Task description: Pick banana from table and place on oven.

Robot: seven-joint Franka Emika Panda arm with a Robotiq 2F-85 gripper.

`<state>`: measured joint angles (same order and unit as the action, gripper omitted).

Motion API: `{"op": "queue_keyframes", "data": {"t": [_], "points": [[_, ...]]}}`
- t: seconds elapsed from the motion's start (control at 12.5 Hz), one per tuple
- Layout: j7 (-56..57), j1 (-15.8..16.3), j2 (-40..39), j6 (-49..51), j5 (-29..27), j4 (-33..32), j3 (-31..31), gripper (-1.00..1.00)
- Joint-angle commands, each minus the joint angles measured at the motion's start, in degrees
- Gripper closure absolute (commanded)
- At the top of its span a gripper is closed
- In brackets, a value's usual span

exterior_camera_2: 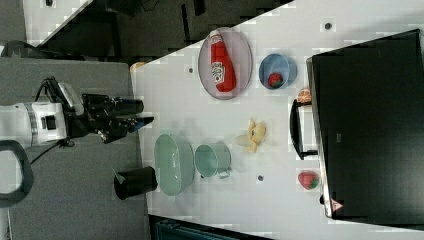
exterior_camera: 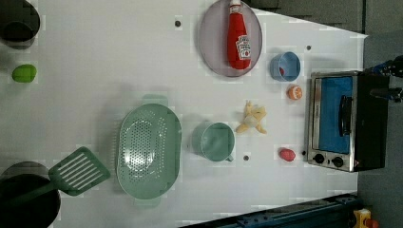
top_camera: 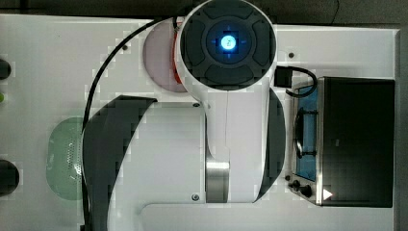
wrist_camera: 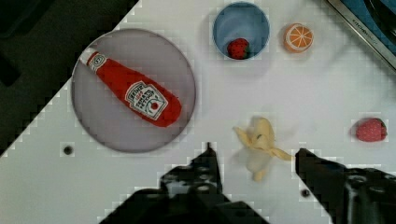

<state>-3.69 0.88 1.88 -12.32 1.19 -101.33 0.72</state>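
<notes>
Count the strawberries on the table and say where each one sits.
2. One strawberry lies inside the blue cup; the other strawberry lies on the bare table near the oven. Others could be hidden.

Banana is showing pale yellow against the white table. Ketchup bottle is showing red with a white label, on a greyish-lilac plate. Orange slice is showing orange with white segment lines. Colander is showing mint green, dotted with perforations. Oven is showing black, silver-framed, with a blue-tinted door.
</notes>
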Motion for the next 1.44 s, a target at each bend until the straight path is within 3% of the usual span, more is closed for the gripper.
{"op": "queue_keyframes", "data": {"t": [0.08,0.24,0.72,1.44], "points": [[-0.87,-1.57,21.75,7.91,0.25,-15.45,2.86,-0.59],[-0.87,-1.56,21.74,7.9,0.25,-15.47,2.81,-0.99],[-0.87,-1.55,16.87,2.81,0.25,-19.1,2.74,-1.0],[-0.93,-1.41,2.26,-28.01,0.26,-34.31,1.83,-1.0]]}}
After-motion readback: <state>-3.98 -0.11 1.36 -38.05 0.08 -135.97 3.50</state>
